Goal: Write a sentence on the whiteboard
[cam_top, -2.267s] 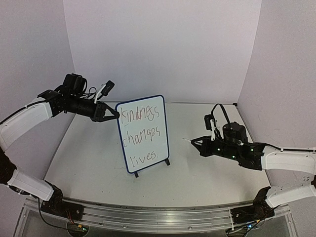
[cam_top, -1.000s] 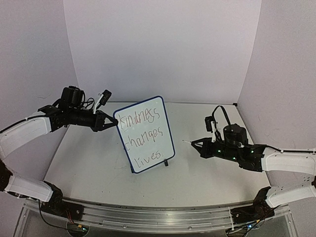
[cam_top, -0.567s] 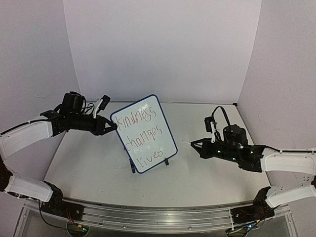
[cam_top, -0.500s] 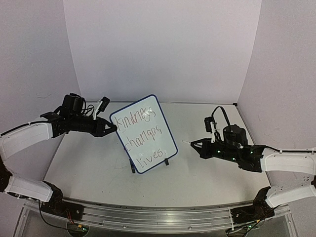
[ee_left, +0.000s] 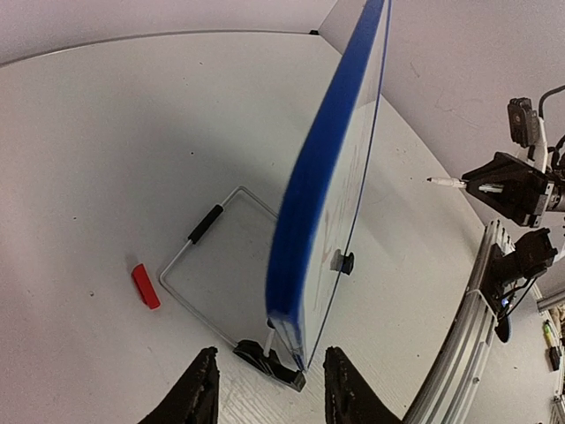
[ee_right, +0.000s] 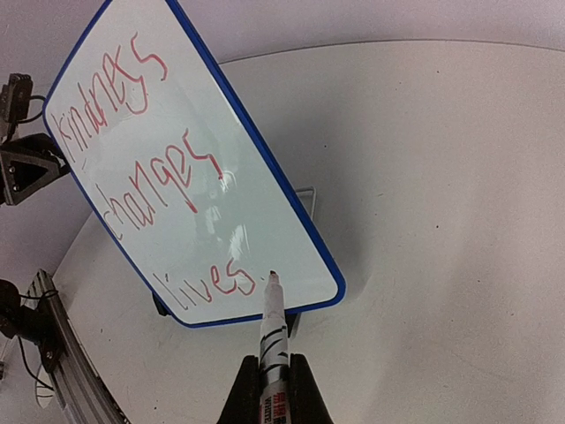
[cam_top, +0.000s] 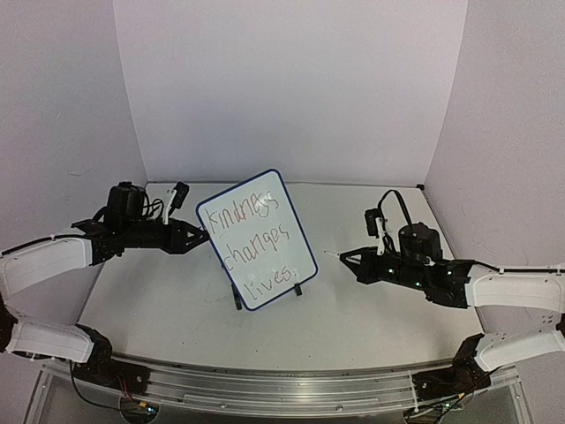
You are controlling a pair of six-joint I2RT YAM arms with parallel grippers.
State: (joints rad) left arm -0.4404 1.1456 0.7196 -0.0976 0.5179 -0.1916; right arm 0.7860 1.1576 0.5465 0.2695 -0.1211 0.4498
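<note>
The whiteboard [cam_top: 256,240] stands near the middle of the counter [cam_top: 371,212], its top leaning toward 11 o'clock in the top view, resting on its black feet with a wire stand [ee_left: 212,256] behind. The sentence [ee_right: 163,181] "kindness changes lives." runs in three red lines. At the board's 9 o'clock, the left fingers [ee_left: 199,393] stand apart, its blue edge just ahead of the gap. At 3 o'clock, the right fingers [ee_right: 305,397] are clamped on a marker [ee_right: 272,336], its tip just beside the lower frame. A red cap [ee_left: 146,285] lies behind the board.
</note>
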